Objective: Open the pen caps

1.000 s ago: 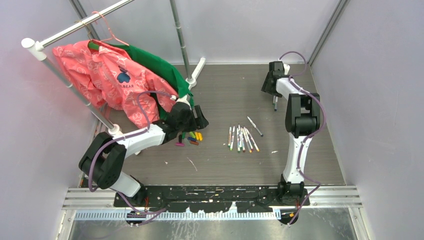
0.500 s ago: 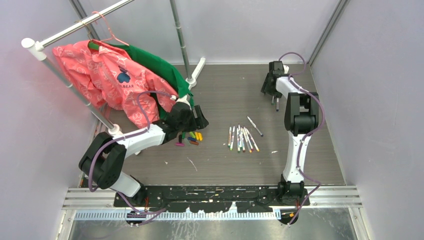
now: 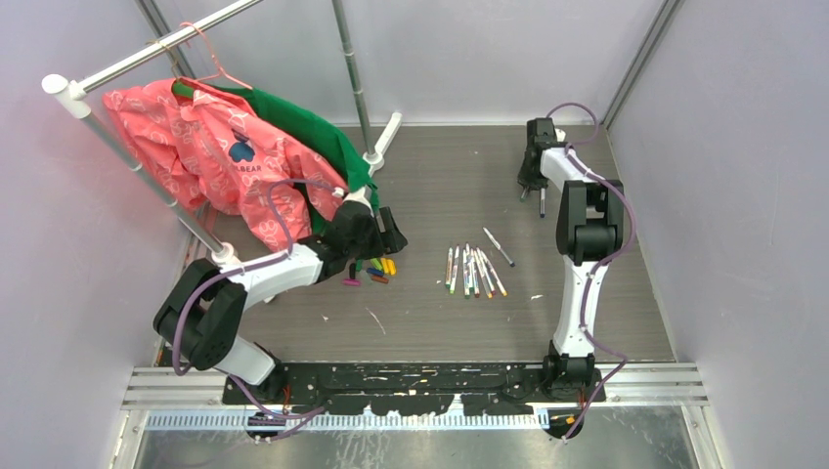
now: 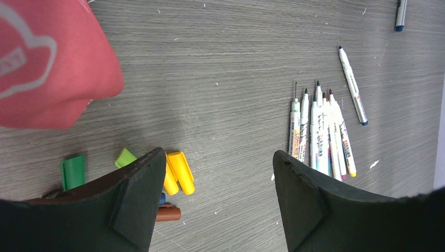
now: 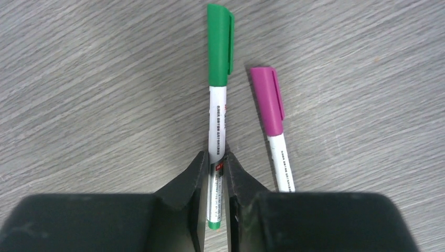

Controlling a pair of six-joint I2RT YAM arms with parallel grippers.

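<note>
**Q:** Start at the far left. What's there?

**A:** A pink garment [image 3: 200,147] hangs on the rack, with a green garment [image 3: 303,122] behind it. The pink cloth also fills the upper left corner of my left wrist view.

**Q:** And your left claw?

**A:** My left claw [image 4: 218,155] is spread wide over the table [image 3: 440,322], with nothing between its fingers [image 4: 139,194]. The loose caps [image 3: 374,269] lie in a heap at its left finger. I can make out:
- two yellow caps [image 4: 178,170] side by side
- a light green cap [image 4: 125,156]
- a dark green cap [image 4: 72,171] further left
- a brown cap [image 4: 169,213] nearer in

The finger partly hides the heap, so I can't give a full count.

**Q:** What's in the middle of the table?

**A:** To the right of the heap is a row of uncapped pens [image 3: 472,271], barrels packed close and bare tips showing. A lone pen [image 3: 498,246] lies slanted just right of the row and a little farther back, apart from it.

**Q:** And the right claw?

**A:** My right claw [image 5: 215,157] is at the far right of the table. It is clamped on the white barrel of the green-capped pen [image 5: 217,115], one finger on each side, low on the barrel near its tail end. The green cap [image 5: 219,42] is on, out beyond the fingertips. I can't tell whether that pen is off the table. The purple-capped pen [image 5: 279,157] lies just beside it, not touching and not gripped. Its purple cap [image 5: 267,92] is on too.
</note>
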